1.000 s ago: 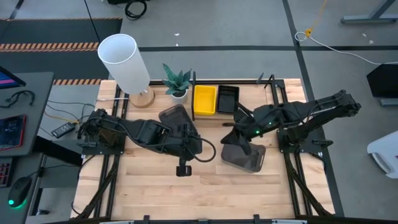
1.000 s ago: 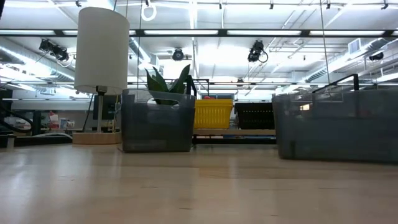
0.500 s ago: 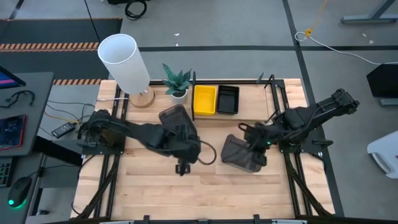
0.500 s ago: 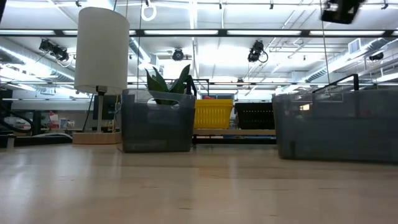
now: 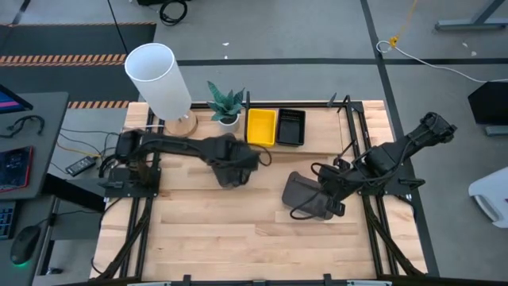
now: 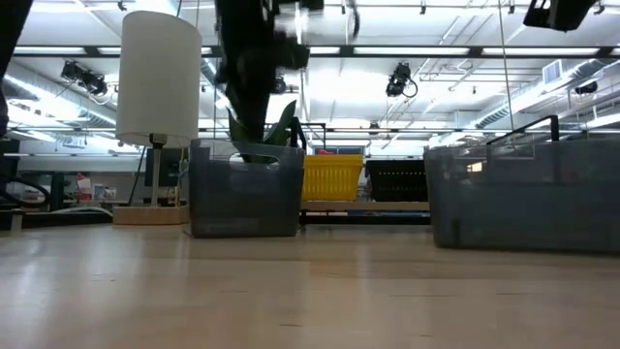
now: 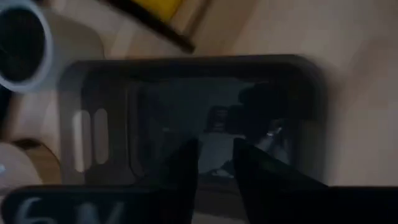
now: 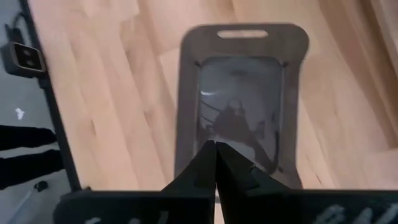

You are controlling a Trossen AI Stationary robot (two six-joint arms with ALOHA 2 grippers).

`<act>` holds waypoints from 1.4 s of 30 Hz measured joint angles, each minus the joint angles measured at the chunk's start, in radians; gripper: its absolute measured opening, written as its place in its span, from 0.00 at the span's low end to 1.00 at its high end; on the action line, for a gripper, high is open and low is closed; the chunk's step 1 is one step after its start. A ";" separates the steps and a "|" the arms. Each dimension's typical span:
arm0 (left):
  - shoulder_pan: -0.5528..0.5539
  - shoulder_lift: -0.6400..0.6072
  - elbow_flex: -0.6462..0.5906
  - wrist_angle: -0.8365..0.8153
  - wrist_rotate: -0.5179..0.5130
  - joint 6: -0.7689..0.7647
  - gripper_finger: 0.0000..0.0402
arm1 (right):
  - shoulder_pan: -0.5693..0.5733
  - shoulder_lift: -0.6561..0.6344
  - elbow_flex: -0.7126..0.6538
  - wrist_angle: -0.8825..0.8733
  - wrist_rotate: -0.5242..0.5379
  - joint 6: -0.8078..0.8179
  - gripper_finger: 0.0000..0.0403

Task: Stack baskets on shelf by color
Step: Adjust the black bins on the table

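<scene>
On the table's near half, the right gripper (image 5: 332, 205) hovers over one grey basket (image 5: 305, 195), fingers pressed together and empty. Farther back, the left gripper (image 5: 230, 163) hangs above the second grey basket (image 7: 186, 118), fingers slightly parted, holding nothing. At the far edge, a yellow basket (image 5: 261, 127) and a black basket (image 5: 290, 126) already sit on the shelf (image 5: 317, 143); judging by this, only the grey pair remains.

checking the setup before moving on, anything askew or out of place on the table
Nothing spilled or damaged. The right grey basket sits skewed to the table's edges; the left grey basket lies under the left gripper. Both are off the shelf.
</scene>
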 joint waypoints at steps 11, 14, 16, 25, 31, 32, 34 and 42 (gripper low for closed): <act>0.014 0.003 -0.231 0.312 0.403 -0.019 0.21 | 0.031 0.000 0.000 -0.012 -0.054 -0.009 0.02; -0.026 0.003 -0.218 0.365 0.482 0.001 0.17 | 0.031 0.000 0.000 -0.014 -0.054 -0.026 0.02; -0.052 0.003 -0.217 0.419 0.546 -0.002 0.15 | 0.031 0.000 0.000 -0.014 -0.054 -0.029 0.02; -0.187 0.003 -0.217 0.748 0.587 -0.111 0.06 | 0.031 0.000 0.000 -0.096 -0.055 -0.006 0.03; -0.221 -0.006 -0.174 0.785 0.589 -0.148 0.02 | 0.043 0.000 -0.056 -0.077 -0.085 0.007 0.16; -0.220 -0.010 -0.150 0.759 0.585 -0.148 0.02 | 0.043 0.000 -0.072 -0.046 -0.099 0.007 0.20; -0.219 -0.021 -0.102 0.682 0.561 -0.142 0.02 | 0.043 0.000 -0.103 0.020 -0.110 0.012 0.28; -0.220 -0.030 0.158 0.428 0.497 -0.022 0.04 | 0.003 0.073 -0.132 0.157 -0.127 -0.096 0.49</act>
